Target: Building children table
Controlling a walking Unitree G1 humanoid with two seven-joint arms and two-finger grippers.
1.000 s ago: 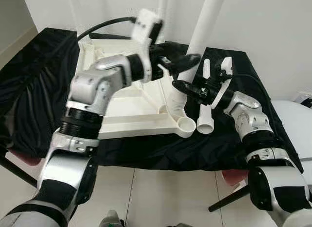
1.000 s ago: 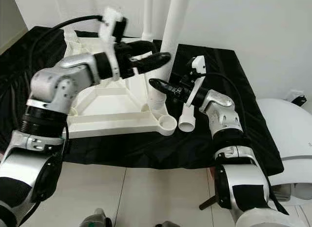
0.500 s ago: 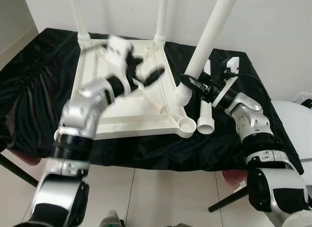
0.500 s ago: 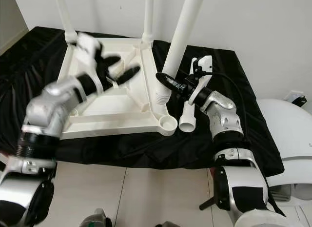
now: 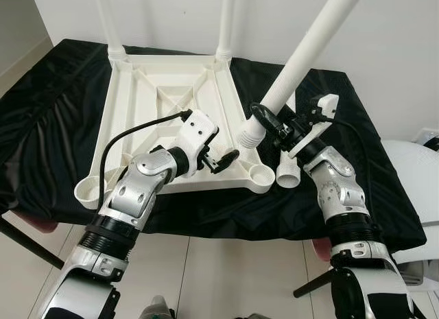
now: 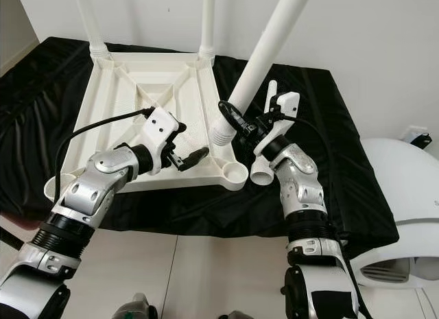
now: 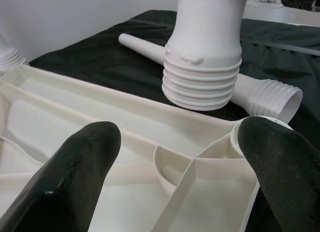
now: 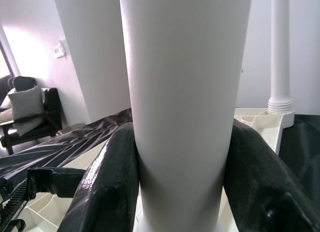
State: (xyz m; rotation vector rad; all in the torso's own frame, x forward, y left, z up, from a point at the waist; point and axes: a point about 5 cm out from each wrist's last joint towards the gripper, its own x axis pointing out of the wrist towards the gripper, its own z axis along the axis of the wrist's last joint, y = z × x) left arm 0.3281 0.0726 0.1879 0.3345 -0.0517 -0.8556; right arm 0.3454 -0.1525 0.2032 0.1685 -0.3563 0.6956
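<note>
The jaws of the right gripper (image 5: 264,119) are clamped around a white leg (image 5: 302,55) just above its threaded end, holding it tilted with the thread hovering over the near-right part of the upturned table frame (image 5: 140,120), while the left gripper (image 5: 221,161) spreads its jaws wide over the frame's near edge. The step in hand looks like fitting this third leg: the thread must be brought over the empty corner socket (image 5: 261,173), stood upright and screwed in. A spare leg (image 5: 289,169) lies on the black tabletop (image 5: 48,106) just right of that socket.
</note>
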